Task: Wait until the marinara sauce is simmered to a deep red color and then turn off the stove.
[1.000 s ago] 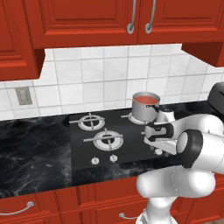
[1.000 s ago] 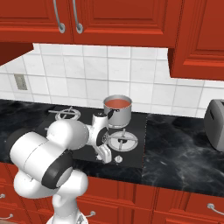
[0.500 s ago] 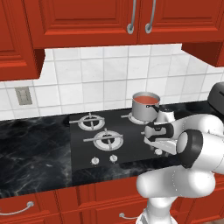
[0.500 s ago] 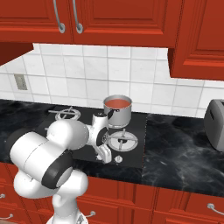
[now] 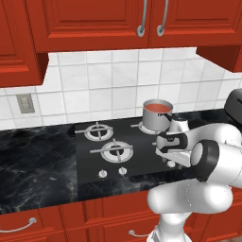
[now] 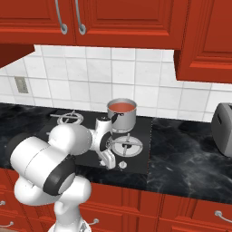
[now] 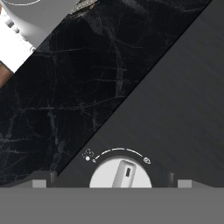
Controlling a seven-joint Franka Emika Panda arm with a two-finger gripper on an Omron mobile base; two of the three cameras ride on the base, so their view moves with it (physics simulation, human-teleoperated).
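The claw (image 7: 112, 183) sits low over a silver knob (image 7: 120, 174) at the stove's (image 5: 90, 156) front edge, its tips wide apart either side. Behind the knob, the marinara sauce (image 6: 122, 105) fills a saucepan (image 6: 122, 116) on the rear burner.

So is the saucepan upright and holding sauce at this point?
Yes: the saucepan stands upright on the stove's rear burner, orange-red sauce near its rim.

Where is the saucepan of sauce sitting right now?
The saucepan sits on the stove's back right burner, by the tiled wall, just beyond the arm.
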